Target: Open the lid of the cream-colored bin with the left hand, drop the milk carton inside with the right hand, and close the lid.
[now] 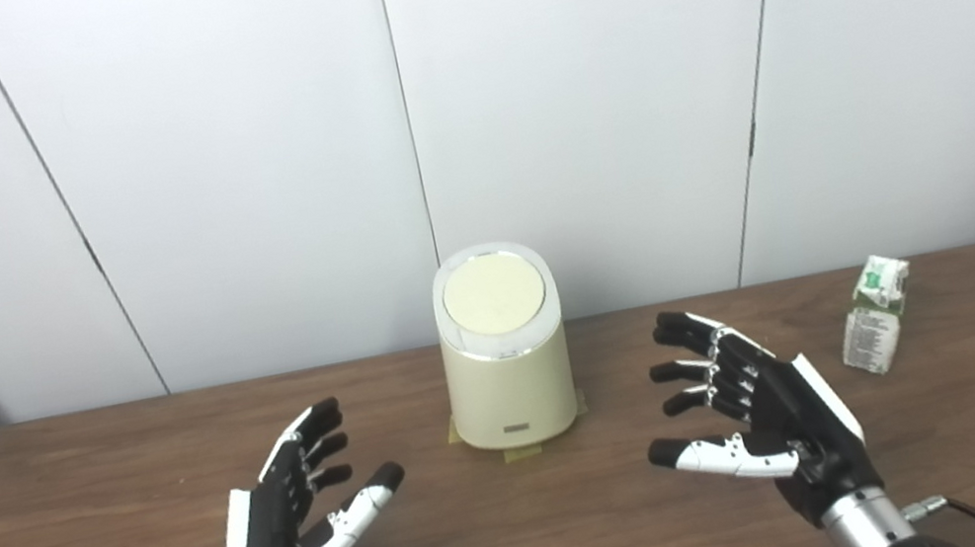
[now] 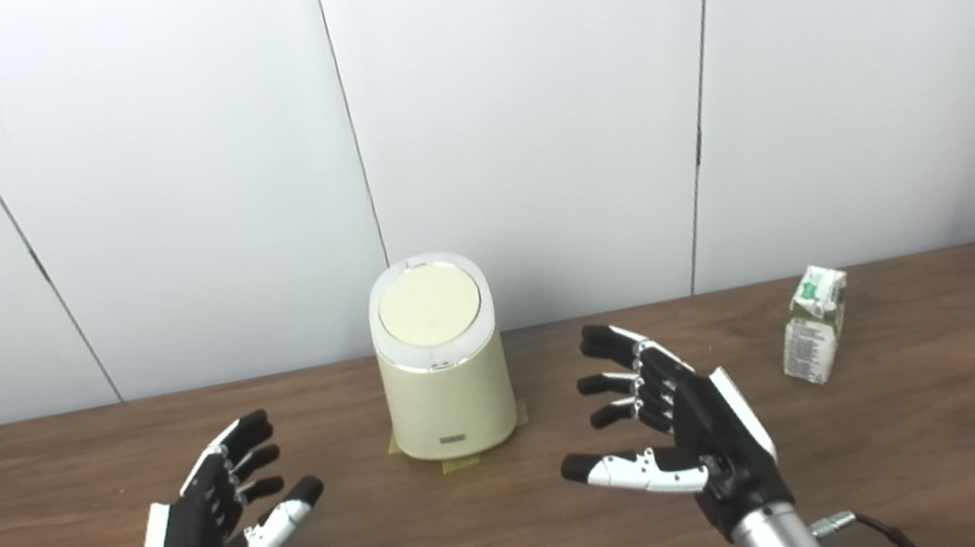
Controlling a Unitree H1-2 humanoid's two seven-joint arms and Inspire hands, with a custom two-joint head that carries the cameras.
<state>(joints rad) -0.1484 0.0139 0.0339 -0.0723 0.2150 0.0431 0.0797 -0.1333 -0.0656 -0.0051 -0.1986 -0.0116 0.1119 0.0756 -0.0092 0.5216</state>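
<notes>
Two hands hover over the table [image 1: 80, 466], palms turned inward: left hand [image 1: 289, 514] and right hand [image 1: 763, 410] both spread wide, holding nothing. Between them stands the cream-colored bin [image 1: 509, 380], its lid [image 1: 493, 293] down, contents hidden. Upright milk carton [image 1: 876, 313] sits well right. Both views match.

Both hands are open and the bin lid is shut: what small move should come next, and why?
Probably the left hand should reach up toward the lid of the bin. The lid is closed, so the milk carton, standing apart beyond the open right hand, cannot go in yet.
</notes>
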